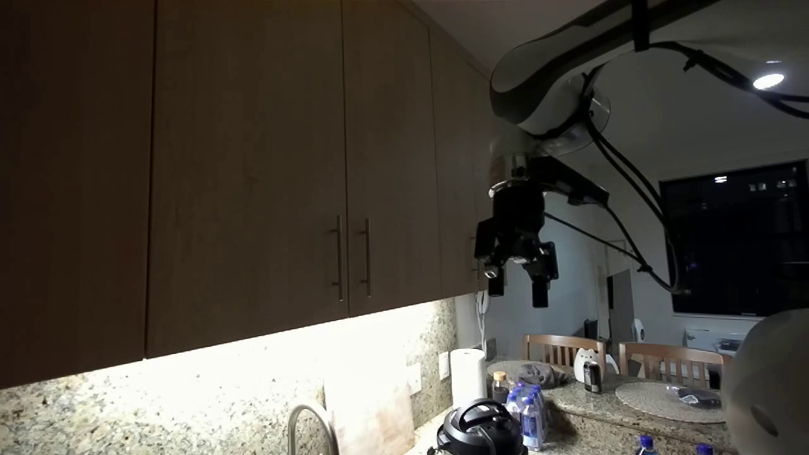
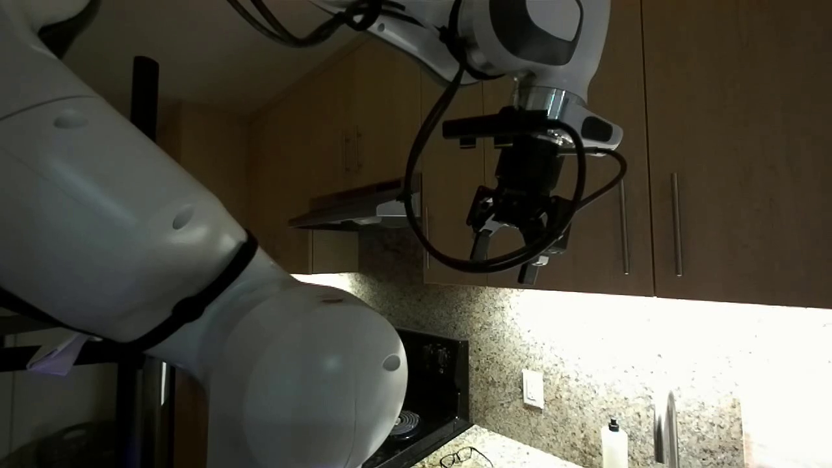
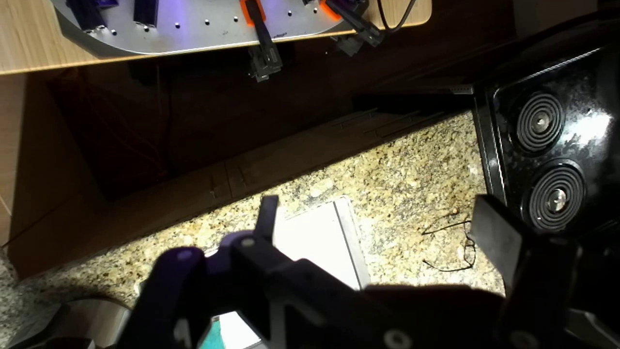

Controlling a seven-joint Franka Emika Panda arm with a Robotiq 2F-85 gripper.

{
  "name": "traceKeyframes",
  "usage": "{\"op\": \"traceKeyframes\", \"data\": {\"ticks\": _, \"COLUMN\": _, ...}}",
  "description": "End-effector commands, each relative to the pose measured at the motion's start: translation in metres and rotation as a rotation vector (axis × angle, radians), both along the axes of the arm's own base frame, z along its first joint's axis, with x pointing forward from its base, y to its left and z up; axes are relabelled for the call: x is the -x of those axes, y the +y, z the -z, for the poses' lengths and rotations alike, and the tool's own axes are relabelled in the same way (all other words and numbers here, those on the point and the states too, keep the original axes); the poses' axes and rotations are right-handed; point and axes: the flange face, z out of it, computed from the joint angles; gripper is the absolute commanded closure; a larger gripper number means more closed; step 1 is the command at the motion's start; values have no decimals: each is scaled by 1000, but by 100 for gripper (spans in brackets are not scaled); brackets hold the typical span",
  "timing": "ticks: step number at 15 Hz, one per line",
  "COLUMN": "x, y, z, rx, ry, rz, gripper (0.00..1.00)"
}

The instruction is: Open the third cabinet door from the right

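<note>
The third cabinet door from the right (image 1: 392, 158) is a tall flat brown upper door. It also shows at the right of an exterior view (image 2: 741, 143). It is shut. Its slim vertical metal handle (image 1: 367, 258) is low on its left edge and also shows here (image 2: 676, 224). The wider matching door (image 1: 249, 158) beside it has its handle low on its right edge. My gripper (image 1: 518, 294) hangs fingers down, apart from the doors and handles. It also shows in the exterior view (image 2: 504, 260) and the wrist view (image 3: 378, 209). It is open and empty. The wrist view shows no upper door.
A range hood (image 2: 364, 208) and stove (image 3: 542, 160) stand at one end. Eyeglasses (image 3: 467, 247) lie on the granite counter (image 3: 402, 179). A faucet (image 1: 313, 417), black pot (image 1: 483, 433), paper towel roll (image 1: 468, 376) and water bottles (image 1: 529, 420) stand below the cabinets.
</note>
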Motion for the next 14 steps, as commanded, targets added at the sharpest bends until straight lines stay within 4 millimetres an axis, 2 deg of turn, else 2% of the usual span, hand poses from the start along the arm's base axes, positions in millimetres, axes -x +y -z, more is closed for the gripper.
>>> {"op": "traceKeyframes", "data": {"ticks": 1, "x": -9, "y": 3, "z": -7, "rx": 37, "ry": -40, "rz": 20, "gripper": 0}}
{"op": "traceKeyframes", "data": {"ticks": 5, "x": -30, "y": 9, "z": -26, "rx": 120, "ry": -155, "rz": 32, "gripper": 0}}
{"op": "traceKeyframes", "data": {"ticks": 9, "x": -61, "y": 11, "z": -54, "rx": 242, "ry": -308, "rz": 54, "gripper": 0}}
{"op": "traceKeyframes", "data": {"ticks": 14, "x": -106, "y": 7, "z": -94, "rx": 363, "ry": -546, "rz": 200, "gripper": 0}}
